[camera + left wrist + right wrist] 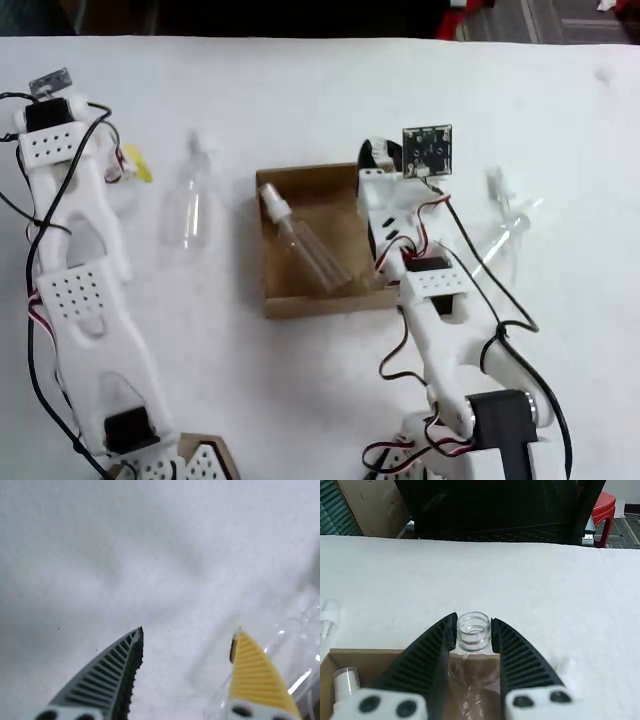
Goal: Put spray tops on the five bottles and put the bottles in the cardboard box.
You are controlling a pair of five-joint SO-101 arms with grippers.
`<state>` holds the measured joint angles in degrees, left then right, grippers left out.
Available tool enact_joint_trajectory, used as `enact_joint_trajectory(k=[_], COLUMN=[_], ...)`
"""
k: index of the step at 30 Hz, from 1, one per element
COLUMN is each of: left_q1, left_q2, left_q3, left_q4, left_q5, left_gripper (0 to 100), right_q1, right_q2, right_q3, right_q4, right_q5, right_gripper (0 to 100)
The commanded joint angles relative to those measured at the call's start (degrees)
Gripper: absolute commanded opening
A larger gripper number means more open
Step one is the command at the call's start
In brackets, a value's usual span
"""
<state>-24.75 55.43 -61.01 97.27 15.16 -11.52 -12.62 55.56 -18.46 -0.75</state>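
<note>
Cardboard box [320,300] holds one capped bottle [310,250]; your right end effector [474,622] clamps an uncapped bottle [473,632], left end effector [189,630] spread apart.

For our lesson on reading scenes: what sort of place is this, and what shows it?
Probably a robotics lab or workshop: a wired left arm and right arm at a white table, a box holding a bottle, and a chair behind.

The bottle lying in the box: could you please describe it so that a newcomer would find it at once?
Find the cardboard box mid-table. On its floor a capped bottle lies slantwise, white spray top on. Its neighbour, the open bottle in the right end effector, has a bare neck.
</note>
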Motion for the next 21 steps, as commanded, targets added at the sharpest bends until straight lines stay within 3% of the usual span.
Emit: enact_joint_trajectory(k=[1,8,12,18,21], left_q1=[0.66,0.66,0.66,0.57,0.57], left_q2=[-0.48,-0.48,-0.48,-0.48,-0.48], left_q3=[-0.88,-0.97,-0.88,-0.88,-0.79], left_q4=[-0.79,-0.79,-0.79,-0.79,-0.79], left_q5=[0.18,0.18,0.18,0.18,0.18], left_gripper=[26,26,26,26,26], right_q1=[0.66,0.13,0.13,-1.54,-6.20], right_q2=[0.04,-0.04,-4.09,-19.03,-24.57], right_q3=[-2.20,-2.11,-1.85,-3.16,-9.76], right_q4=[-0.84,-0.57,0.48,13.49,27.65], right_q5=[-0.53,-0.62,-0.62,0.18,5.71], right_gripper=[2.3,17.5,18.0,18.0,18.0])
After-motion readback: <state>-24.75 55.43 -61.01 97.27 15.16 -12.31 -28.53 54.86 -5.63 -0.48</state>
